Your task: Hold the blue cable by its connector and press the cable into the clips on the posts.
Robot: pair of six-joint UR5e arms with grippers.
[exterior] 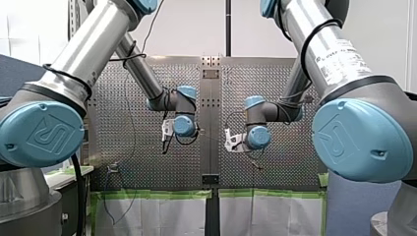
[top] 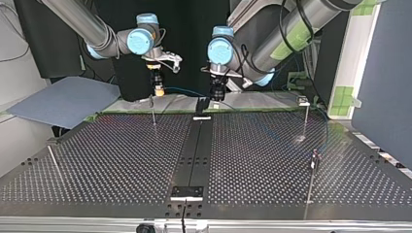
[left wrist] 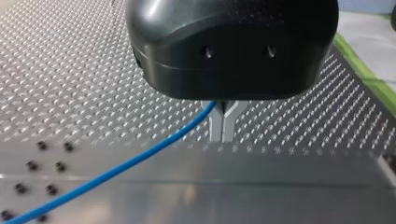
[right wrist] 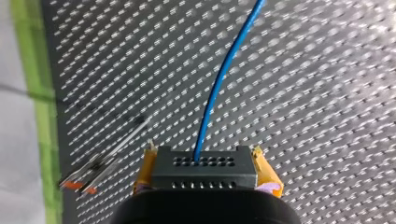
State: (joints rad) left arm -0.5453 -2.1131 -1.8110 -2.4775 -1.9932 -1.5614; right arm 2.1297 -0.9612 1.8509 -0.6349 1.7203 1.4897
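While my right gripper (right wrist: 205, 162) pinches the connector (right wrist: 187, 175), my left gripper (left wrist: 223, 134) — pointing down — sits shut round the blue cable (left wrist: 130, 160).

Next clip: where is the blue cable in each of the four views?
Front view: blue cable droops thinly at the lower left, across the green tape.
Top view: blue cable at the far edge, near the middle.
Left wrist view: blue cable runs out from my left gripper.
Right wrist view: blue cable rises from the connector in my right gripper.
Shared landmark: the perforated table.
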